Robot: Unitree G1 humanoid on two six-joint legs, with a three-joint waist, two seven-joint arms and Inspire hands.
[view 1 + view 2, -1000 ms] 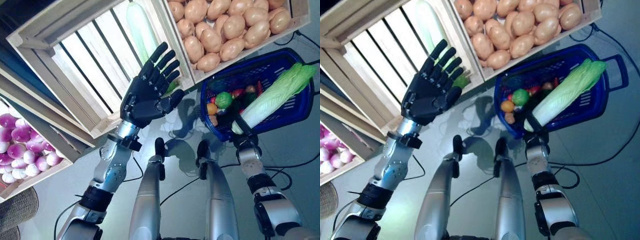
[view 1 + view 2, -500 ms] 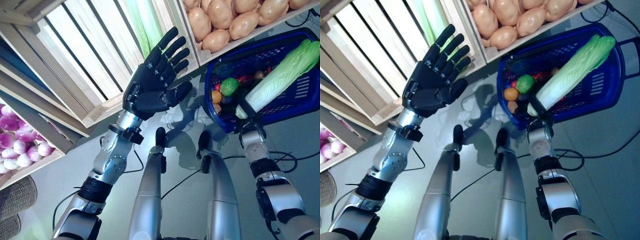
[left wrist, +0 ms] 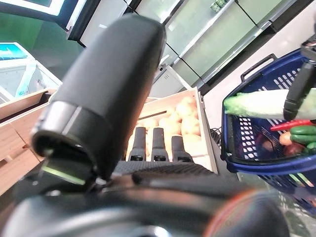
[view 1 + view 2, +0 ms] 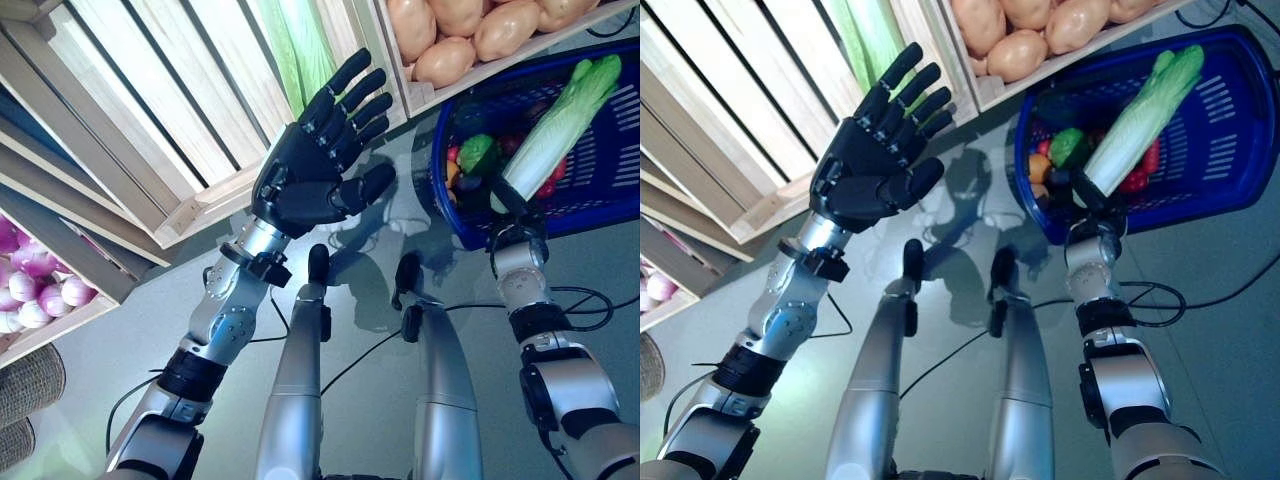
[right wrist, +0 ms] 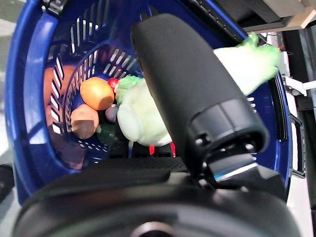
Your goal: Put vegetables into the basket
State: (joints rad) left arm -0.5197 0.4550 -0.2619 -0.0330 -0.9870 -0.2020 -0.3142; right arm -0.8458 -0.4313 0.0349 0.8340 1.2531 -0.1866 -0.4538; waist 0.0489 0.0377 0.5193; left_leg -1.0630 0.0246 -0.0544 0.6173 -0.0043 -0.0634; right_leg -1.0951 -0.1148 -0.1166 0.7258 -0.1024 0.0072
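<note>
The right robot hand (image 4: 507,200) pinches the cabbage (image 4: 548,133) above the blue basket (image 4: 610,190); released carelessly, its long leafy end could tip over the basket rim, while the left robot hand (image 4: 315,170) stays spread nearby.

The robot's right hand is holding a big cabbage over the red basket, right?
Not quite. The basket is blue, not red; both eye views show it. The rest holds: the right hand grips the long pale-green cabbage by its white end over that basket.
</note>
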